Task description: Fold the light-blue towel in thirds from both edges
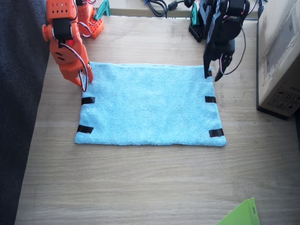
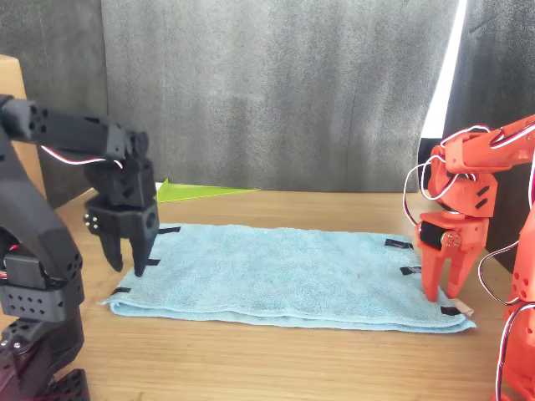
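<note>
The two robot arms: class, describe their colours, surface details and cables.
The right arm is orange plastic, the left arm black. Both have blocky segments dotted with small holes, loose red and white wires, and a two-finger pincer: orange, black.

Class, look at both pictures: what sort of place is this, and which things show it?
Probably a hobby or lab robotics workbench, not a home. Two small servo arms, the orange right arm and the black left arm, stand on a wooden table, with a dark backdrop curtain and a cardboard box.
</note>
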`<act>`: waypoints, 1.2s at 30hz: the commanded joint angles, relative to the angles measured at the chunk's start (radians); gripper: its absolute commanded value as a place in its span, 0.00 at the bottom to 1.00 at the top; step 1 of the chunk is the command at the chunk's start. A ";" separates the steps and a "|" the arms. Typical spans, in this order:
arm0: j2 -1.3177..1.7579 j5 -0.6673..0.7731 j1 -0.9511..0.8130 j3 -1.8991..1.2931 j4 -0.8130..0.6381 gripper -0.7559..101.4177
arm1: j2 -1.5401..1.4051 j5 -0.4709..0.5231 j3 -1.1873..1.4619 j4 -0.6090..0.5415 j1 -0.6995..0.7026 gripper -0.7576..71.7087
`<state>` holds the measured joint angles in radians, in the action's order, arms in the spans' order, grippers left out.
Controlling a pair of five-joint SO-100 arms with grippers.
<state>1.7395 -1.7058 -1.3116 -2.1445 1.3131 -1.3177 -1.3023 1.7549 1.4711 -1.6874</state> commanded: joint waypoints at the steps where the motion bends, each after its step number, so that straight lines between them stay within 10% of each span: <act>1: 0.000 -0.012 -0.028 0.034 0.012 0.20 | -0.017 -0.008 -0.012 0.014 -0.014 0.26; 36: -0.245 -0.086 -0.089 0.196 0.094 0.18 | 0.031 0.006 -0.012 0.002 0.015 0.25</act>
<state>1.4880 -1.7763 -1.3929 -1.9727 1.3959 -1.2839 -1.2901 1.7365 1.4834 -1.6720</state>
